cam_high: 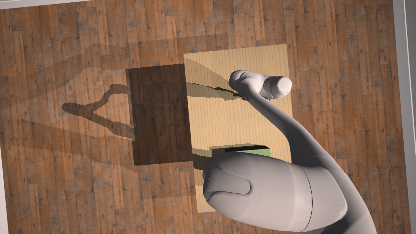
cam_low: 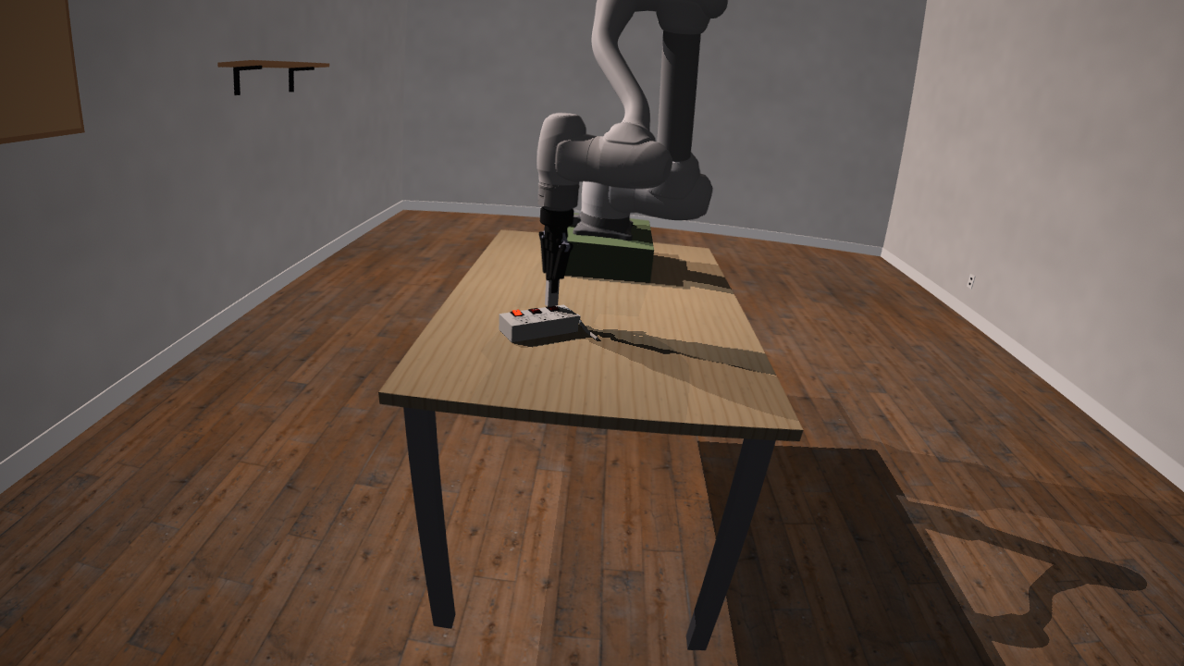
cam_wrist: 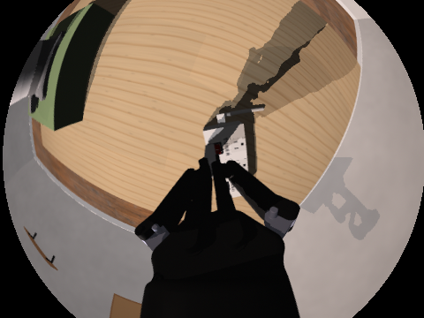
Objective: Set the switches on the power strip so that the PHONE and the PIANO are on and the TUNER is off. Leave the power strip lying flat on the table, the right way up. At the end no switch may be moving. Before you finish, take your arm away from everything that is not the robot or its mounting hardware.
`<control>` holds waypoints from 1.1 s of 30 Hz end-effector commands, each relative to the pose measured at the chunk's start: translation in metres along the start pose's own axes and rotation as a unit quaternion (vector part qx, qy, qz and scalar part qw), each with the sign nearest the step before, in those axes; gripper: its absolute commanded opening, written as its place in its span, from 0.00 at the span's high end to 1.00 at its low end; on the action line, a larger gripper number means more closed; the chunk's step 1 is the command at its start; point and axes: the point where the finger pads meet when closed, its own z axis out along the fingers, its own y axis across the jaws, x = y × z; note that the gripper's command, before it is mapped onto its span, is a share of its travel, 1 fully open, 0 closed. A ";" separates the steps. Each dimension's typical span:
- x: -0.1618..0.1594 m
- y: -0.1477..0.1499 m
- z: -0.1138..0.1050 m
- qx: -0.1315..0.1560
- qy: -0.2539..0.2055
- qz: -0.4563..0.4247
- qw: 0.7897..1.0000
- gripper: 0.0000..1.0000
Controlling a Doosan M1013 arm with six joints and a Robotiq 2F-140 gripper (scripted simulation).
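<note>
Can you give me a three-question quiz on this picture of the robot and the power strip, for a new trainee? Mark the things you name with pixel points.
1. True or false: the power strip (cam_low: 542,327) (cam_wrist: 239,147) lies flat on the table (cam_low: 529,380) (cam_high: 232,122).
2. Multiple choice: how does the tool (cam_low: 552,300) (cam_wrist: 210,151) stand? A) wide open B) shut on a cable C) shut, holding nothing
3. Fill in: in the exterior view, the leftmost switch (cam_low: 516,313) glows ____.

Key: 1 true; 2 C; 3 orange-red.

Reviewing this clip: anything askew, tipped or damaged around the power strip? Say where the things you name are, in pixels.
Nothing stands out. The power strip (cam_low: 542,327) (cam_wrist: 238,149) lies flat and upright on the table (cam_low: 497,372) (cam_wrist: 146,88), its cord end trailing off one side, and I see no damage. The pincer (cam_low: 552,301) (cam_wrist: 210,151) partly hides it in the wrist view.
</note>
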 end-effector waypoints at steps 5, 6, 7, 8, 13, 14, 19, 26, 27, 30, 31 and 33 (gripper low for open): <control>0.000 0.000 -0.018 0.000 0.000 0.000 1.000 1.00; 0.000 0.000 -0.021 0.000 0.000 0.000 1.000 1.00; 0.000 0.000 -0.024 0.000 0.000 0.000 1.000 1.00; 0.000 0.000 -0.027 0.000 0.000 0.000 1.000 1.00; 0.000 0.000 -0.035 0.000 0.000 0.000 1.000 1.00; 0.000 0.000 -0.035 0.000 0.000 0.000 1.000 1.00; 0.000 0.000 -0.035 0.000 0.000 0.000 1.000 1.00; 0.000 0.000 -0.035 0.000 0.000 0.000 1.000 1.00; 0.000 0.000 -0.035 0.000 0.000 0.000 1.000 1.00; 0.000 0.000 -0.035 0.000 0.000 0.000 1.000 1.00; 0.000 0.000 -0.035 0.000 0.000 0.000 1.000 1.00; 0.000 0.000 -0.035 0.000 0.000 0.000 1.000 1.00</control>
